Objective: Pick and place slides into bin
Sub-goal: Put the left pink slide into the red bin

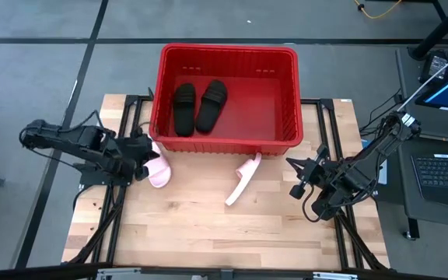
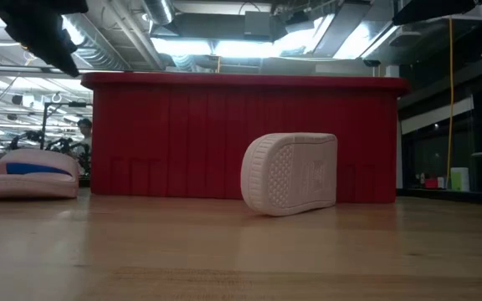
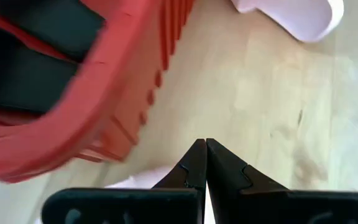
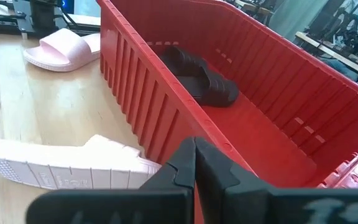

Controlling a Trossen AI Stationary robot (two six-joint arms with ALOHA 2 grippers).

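Note:
The red bin [image 1: 286,93] stands at the table's far middle with two black slides [image 1: 199,106] lying side by side in its left half. One pink slide [image 1: 159,171] lies flat on its sole by the bin's near left corner. The other pink slide [image 1: 242,179] stands on its long edge before the bin's near wall, sole facing the near edge [image 2: 289,174]. My left gripper [image 1: 144,158] is shut and empty, raised over the flat pink slide [image 3: 143,179]. My right gripper [image 1: 297,177] is shut and empty, right of the tipped slide [image 4: 61,171].
Bare wooden table [image 1: 208,233] lies toward the near edge. The bin's tall slotted near wall [image 2: 224,142] stands right behind the tipped pink slide. Monitors and a laptop [image 1: 446,167] stand off the table's right side.

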